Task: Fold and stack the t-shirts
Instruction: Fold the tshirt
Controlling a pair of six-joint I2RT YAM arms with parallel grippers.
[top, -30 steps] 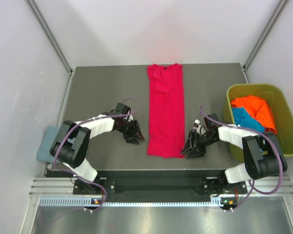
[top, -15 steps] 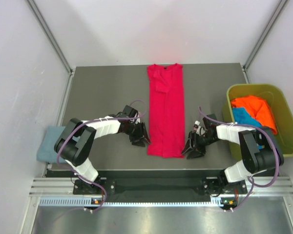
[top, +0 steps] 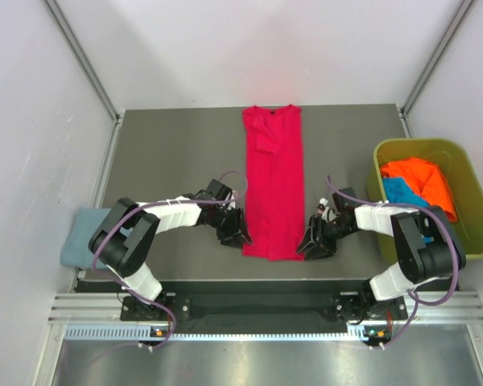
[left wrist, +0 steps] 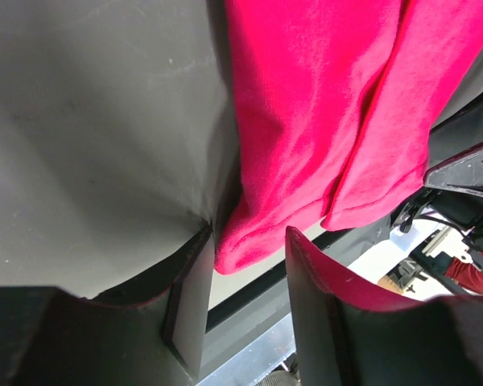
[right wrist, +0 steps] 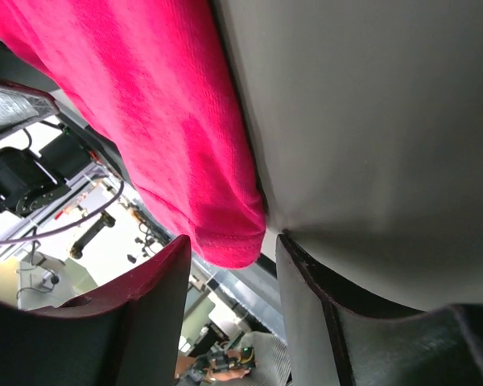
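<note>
Okay: crimson red cloth t-shirt (top: 272, 181), folded into a long strip, lies mid dark grey table (top: 169, 161). At its near corners sit left gripper (top: 235, 232) and right gripper (top: 314, 241), both with jaws apart, straddling the hem, not clamped. Over right, orange t-shirt (top: 419, 178) and turquoise t-shirt (top: 402, 195) lie in olive-green plastic bin (top: 419, 143).

An olive-green plastic bin (top: 472, 189) stands at the right edge of the dark grey counter (top: 173, 153), with white walls (top: 249, 48) around it.

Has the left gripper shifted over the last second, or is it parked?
Yes. The left gripper has slid toward the crimson t-shirt, now reaching its near left corner; the shirt itself lies unmoved.
</note>
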